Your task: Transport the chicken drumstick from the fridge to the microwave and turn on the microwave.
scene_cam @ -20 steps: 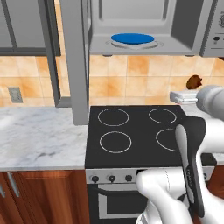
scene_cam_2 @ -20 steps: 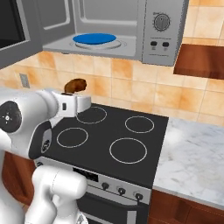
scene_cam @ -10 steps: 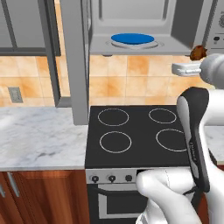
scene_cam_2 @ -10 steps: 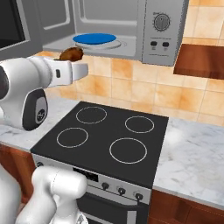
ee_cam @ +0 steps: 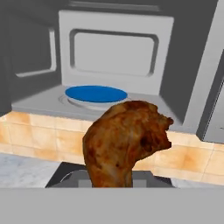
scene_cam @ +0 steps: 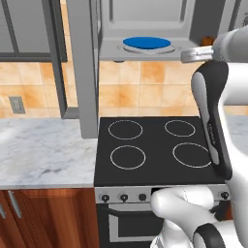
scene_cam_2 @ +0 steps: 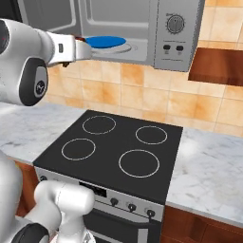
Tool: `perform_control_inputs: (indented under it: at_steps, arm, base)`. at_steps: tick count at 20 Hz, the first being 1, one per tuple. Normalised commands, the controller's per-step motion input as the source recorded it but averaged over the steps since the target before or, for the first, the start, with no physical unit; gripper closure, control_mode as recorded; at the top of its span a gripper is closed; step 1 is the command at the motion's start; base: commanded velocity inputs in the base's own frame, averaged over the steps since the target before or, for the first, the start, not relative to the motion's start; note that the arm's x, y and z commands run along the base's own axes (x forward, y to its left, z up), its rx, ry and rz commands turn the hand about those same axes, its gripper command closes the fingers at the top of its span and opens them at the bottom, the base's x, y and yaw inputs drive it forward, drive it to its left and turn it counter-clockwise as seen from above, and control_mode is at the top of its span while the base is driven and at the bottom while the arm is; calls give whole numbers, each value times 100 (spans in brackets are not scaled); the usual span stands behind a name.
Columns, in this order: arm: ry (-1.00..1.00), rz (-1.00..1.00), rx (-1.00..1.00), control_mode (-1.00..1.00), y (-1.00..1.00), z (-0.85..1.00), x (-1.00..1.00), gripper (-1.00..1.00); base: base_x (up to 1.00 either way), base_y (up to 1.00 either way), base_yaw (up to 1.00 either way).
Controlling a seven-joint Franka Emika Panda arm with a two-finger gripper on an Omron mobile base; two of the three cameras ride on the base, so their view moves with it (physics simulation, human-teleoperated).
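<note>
My gripper (scene_cam: 205,48) is shut on the chicken drumstick (ee_cam: 127,142), a brown lumpy piece that stands close in front of the hand camera. The drumstick (scene_cam: 207,40) hangs in the air just in front of the microwave (scene_cam: 145,22) opening, level with its floor. The microwave stands open, and its blue round plate (ee_cam: 96,93) lies bare inside, ahead of the drumstick. From the right base view the gripper (scene_cam_2: 81,43) sits at the opening's left front, near the plate (scene_cam_2: 105,42). The button panel (scene_cam_2: 173,35) is on the microwave's right. The fridge is out of view.
The open microwave door (scene_cam: 82,68) hangs out to the left of the opening. A black stove (scene_cam: 155,145) with several ring burners lies below. Marble counters (scene_cam: 43,150) flank it. A wooden wall cabinet (scene_cam_2: 218,66) sits right of the microwave.
The arm has lifted the drumstick from just above stove height up to the level of the microwave floor and closer to its opening. The grip stays the same.
</note>
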Motion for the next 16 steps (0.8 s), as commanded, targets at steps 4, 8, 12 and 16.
perform_control_inputs:
  at_steps: [4, 8, 12, 16]
  arm:
    - [0, 8, 0, -100, 0, 4, 53, 100]
    - [-4, 10, 0, -100, 0, 0, 41, 100]
    - [-2, 4, 0, -100, 0, 0, 54, 100]
    - [0, 2, 0, -100, 0, 0, 66, 100]
  base:
    - [0, 0, 0]
    - [0, 0, 0]
    - [0, 0, 0]
    - [0, 0, 0]
